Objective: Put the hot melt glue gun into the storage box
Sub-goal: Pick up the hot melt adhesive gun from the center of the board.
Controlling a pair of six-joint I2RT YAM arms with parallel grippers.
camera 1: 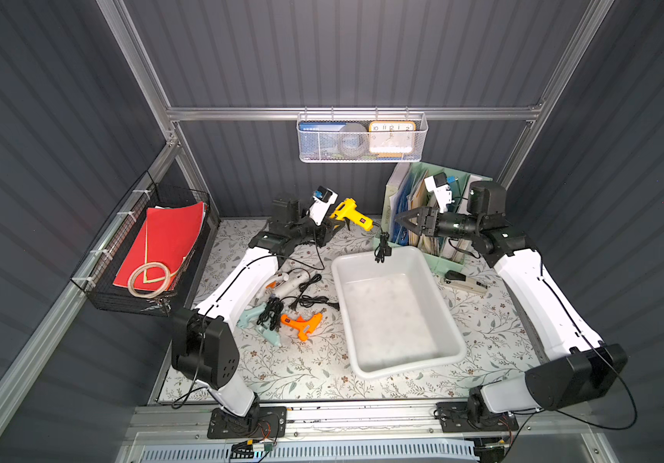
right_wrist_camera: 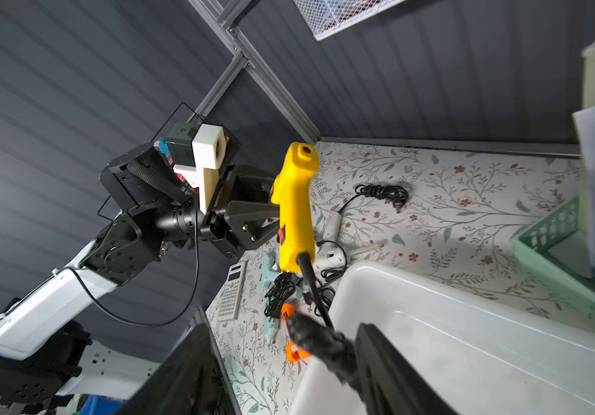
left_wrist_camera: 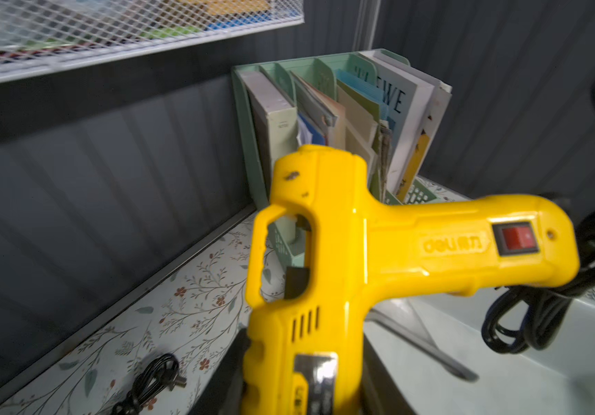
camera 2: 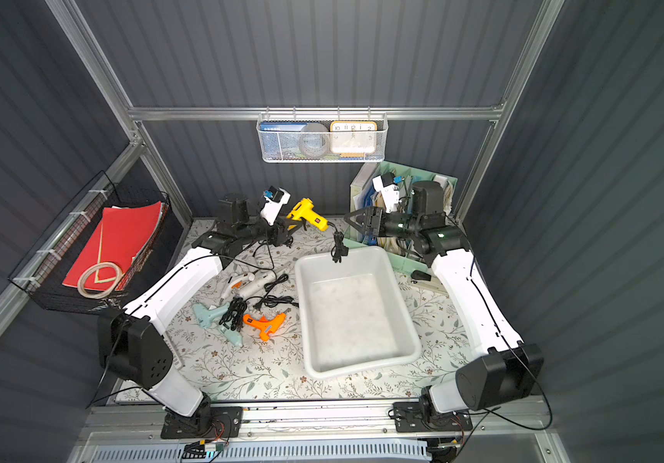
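Rail [camera 1: 362, 419] up front, then floral tabletop [camera 1: 302, 373] with the box [camera 1: 390, 316] right of centre. Past its far rim the left gripper [right_wrist_camera: 272, 217] clamps the yellow gun [camera 1: 352, 214] aloft, cord [camera 1: 381, 250] dangling over the box; right gripper [camera 1: 400, 220] has fingers apart. Ribbed grey walls [camera 1: 322, 60] behind.

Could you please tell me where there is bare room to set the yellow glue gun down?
The storage box is empty, its floor bare. Bare tablecloth runs between its near rim and the front rail. Crowded: loose glue guns and cords between the box and the left arm.
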